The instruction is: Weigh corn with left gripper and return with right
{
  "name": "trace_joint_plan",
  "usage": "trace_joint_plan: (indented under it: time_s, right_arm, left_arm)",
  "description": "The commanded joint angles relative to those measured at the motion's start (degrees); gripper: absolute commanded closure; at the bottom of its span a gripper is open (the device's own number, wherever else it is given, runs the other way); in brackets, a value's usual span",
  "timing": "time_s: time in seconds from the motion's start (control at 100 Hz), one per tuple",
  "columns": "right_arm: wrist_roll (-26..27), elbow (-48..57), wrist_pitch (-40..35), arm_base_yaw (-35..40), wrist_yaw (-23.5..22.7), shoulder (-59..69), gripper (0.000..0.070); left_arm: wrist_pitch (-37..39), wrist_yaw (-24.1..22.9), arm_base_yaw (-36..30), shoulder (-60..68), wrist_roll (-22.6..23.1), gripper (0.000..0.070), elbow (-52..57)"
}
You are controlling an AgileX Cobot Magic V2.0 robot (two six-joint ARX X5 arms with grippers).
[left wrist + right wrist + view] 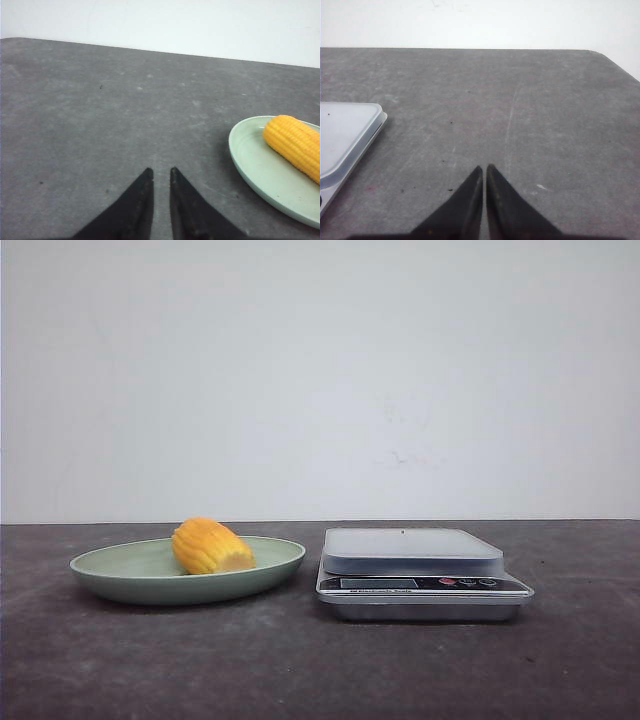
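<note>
Stubby yellow-orange corn [210, 546] on pale green oval plate [120, 575], left of frame; silver scale [420, 575] right. Left gripper [160, 173] and right gripper [484, 169] seemingly nearly closed, holding nothing.

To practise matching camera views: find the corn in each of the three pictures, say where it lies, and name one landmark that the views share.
Front view: the corn lies on the green plate, left of the scale.
Left wrist view: the corn lies on the plate, cut off at the picture's edge.
Right wrist view: no corn; only the scale's corner shows.
Shared landmark: the dark grey table.
</note>
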Motion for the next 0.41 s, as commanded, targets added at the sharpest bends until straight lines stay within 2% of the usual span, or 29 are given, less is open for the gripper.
trace_joint_plan:
  time_s: [0.0, 0.4]
  right_arm:
    - [0.6, -0.2, 0.6, -0.1, 0.0, -0.1, 0.0696]
    - [0.6, -0.2, 0.6, -0.1, 0.0, -0.1, 0.0696]
  left_arm:
    - [0.9, 0.2, -0.5, -0.1, 0.9, 0.0685, -1.0]
    - [0.9, 0.2, -1.2, -0.1, 0.9, 0.0685, -1.0]
